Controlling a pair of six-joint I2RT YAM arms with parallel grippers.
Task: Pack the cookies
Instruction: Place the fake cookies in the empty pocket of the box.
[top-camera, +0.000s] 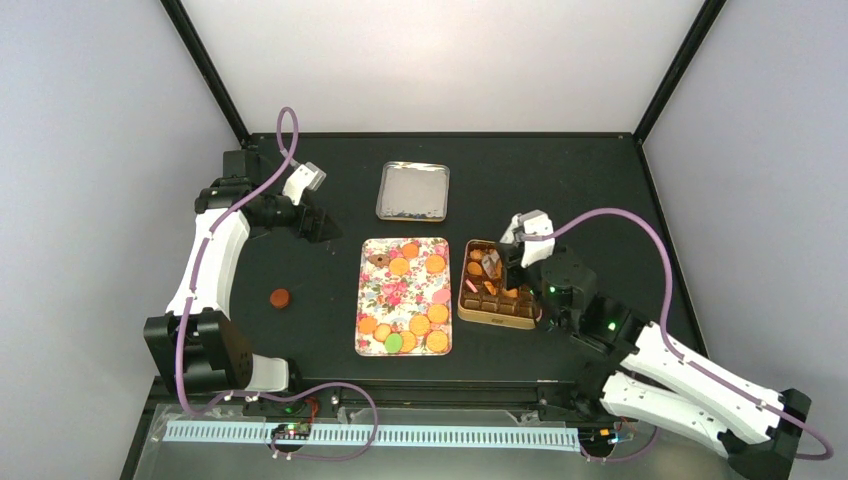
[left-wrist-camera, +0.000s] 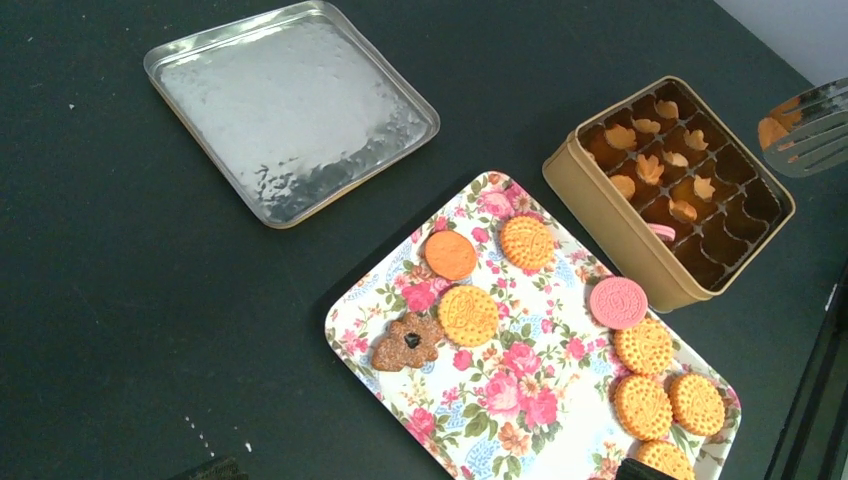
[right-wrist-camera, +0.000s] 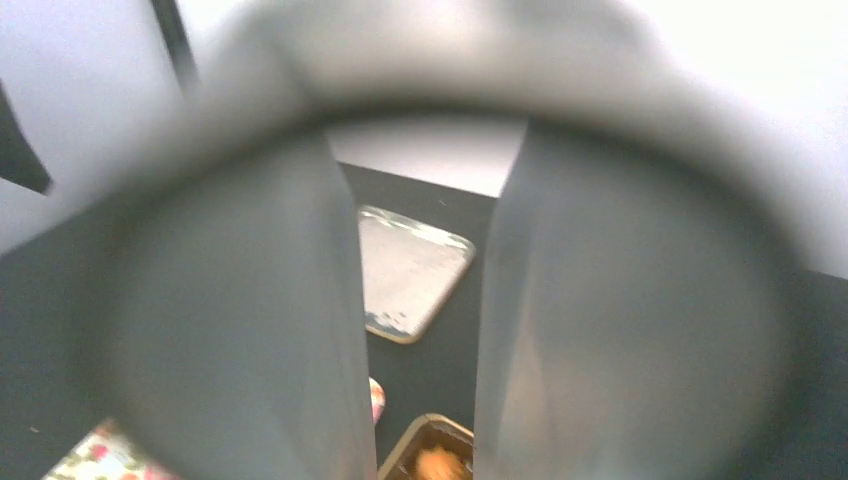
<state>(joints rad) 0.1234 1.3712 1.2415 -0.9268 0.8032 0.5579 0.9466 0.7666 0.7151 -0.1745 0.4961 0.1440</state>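
Several round orange cookies, plus pink, green and brown ones, lie on a floral tray. In the left wrist view the tray carries orange rounds, a pink cookie and a brown leaf-shaped one. A gold tin with brown compartments holds several small orange cookies. My right gripper hovers over the tin's far end, open and empty. My left gripper is open and empty, above the table left of the tray.
A silver lid lies upside down behind the tray; it also shows in the left wrist view and the right wrist view. One round dark-orange cookie lies alone on the black table left of the tray.
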